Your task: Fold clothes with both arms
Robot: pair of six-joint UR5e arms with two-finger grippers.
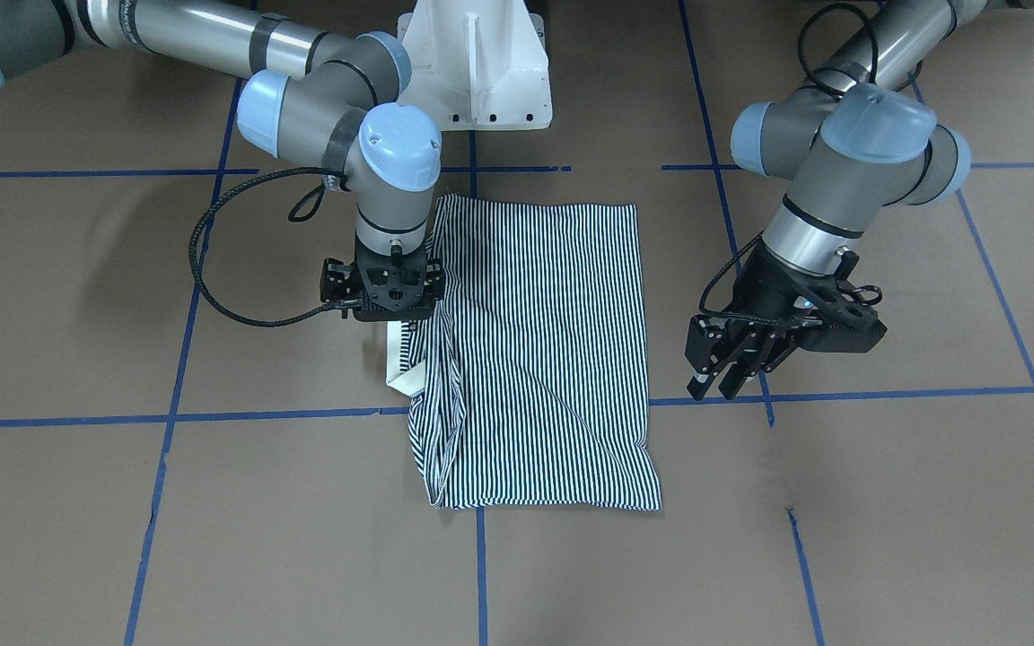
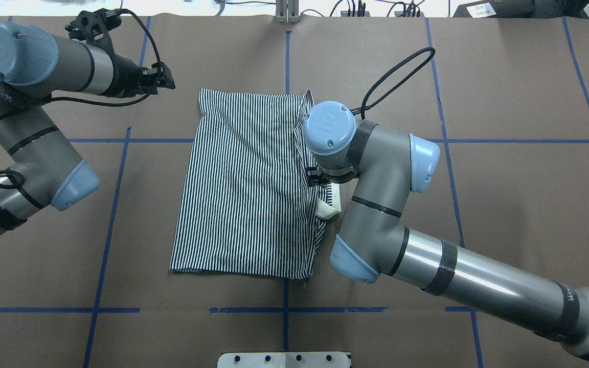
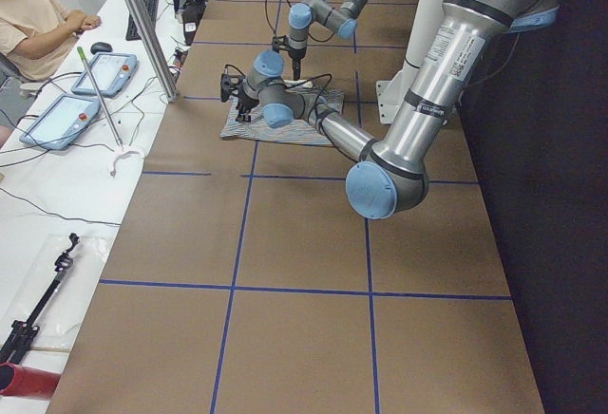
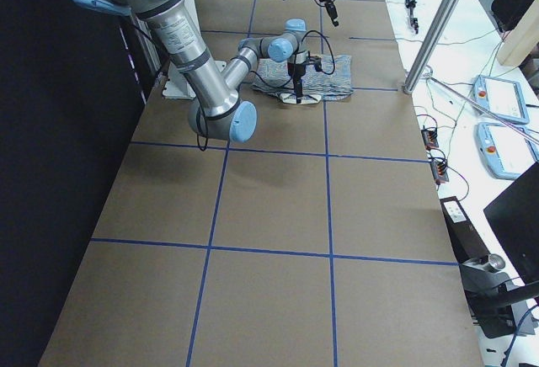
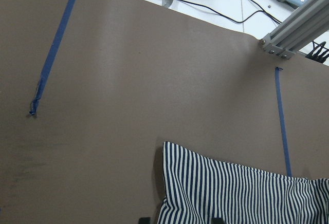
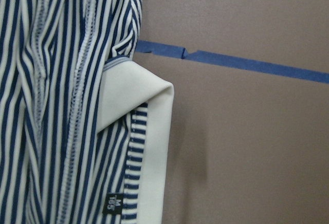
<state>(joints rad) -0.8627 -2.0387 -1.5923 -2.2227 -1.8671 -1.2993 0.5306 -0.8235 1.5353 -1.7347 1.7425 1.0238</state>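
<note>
At table centre, the striped polo shirt lies flat on the brown table, folded into a rough rectangle. In the overhead view its cream collar pokes out at the shirt's 3 o'clock edge, directly beneath the right arm's wrist.

The right gripper points straight down over that edge. The overhead view hides nearly all of it behind a blue joint cap. The front-facing view shows its black body but not the fingertips, and the right wrist view shows no fingers at all. Its jaws are spread; whether they touch the cloth cannot be told. That wrist view alone shows the collar doubled over on itself, with a small dark size tag on the stripes.

The left gripper hangs clear of the shirt over bare table, at about 10 o'clock from it in the overhead view. Only the left wrist view settles its state: two fingertips sit apart at the bottom edge, nothing between them, with a shirt corner just ahead.

Blue tape lines grid the surface.
</note>
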